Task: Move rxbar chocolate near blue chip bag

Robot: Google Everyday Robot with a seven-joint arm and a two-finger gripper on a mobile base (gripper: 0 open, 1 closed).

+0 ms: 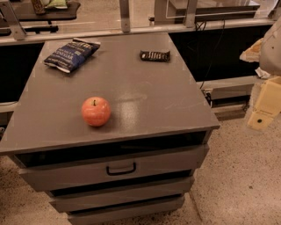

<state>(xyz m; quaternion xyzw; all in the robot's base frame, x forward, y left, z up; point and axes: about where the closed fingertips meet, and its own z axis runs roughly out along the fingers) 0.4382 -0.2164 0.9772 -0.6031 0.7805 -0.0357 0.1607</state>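
**Grey cabinet top [145, 88]: bar and bag sitting well apart, gripper hanging off to the right**

You're looking down at a flat grey top on a drawer cabinet. It's showing light scuffs and a dull sheen near the middle. Three drawer fronts are stacking below the front edge, and the top one is carrying a dark handle [120, 169].

- rxbar chocolate [154, 55] is lying flat near the back edge, right of centre, with its white lettering facing up.
- blue chip bag [72, 54] is lying at the back left corner, angled, crinkled, with white print up. It's well apart from the bar, with bare top between them.
- A red apple [95, 111] is sitting upright toward the front left, stem up, apart from both.

The gripper [262, 107] is hanging at the right edge of the view, off the cabinet and over the speckled floor [237, 176]. It's not touching anything on the top. It's fully open.

Behind the cabinet a pale metal rail [125, 17] is running across, with dark openings below it and black cables [210, 48] dropping down at the right. A dark table [44, 11] is showing at the far top left.
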